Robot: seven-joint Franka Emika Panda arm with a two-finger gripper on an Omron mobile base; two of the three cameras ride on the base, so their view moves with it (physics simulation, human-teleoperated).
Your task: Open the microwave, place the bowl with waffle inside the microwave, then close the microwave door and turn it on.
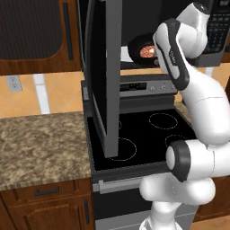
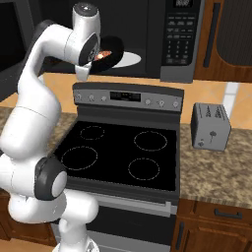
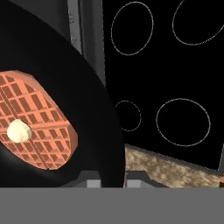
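Claw (image 3: 110, 178) pinched on rim of bowl with waffle (image 3: 94, 109), held at mouth of microwave (image 2: 162, 54); microwave door (image 1: 105, 76) swung open left, above stove (image 2: 123, 152).

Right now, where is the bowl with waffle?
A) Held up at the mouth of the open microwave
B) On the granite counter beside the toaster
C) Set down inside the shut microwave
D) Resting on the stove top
A: the bowl with waffle is carried by the gripper at the open microwave cavity, well above the stove.
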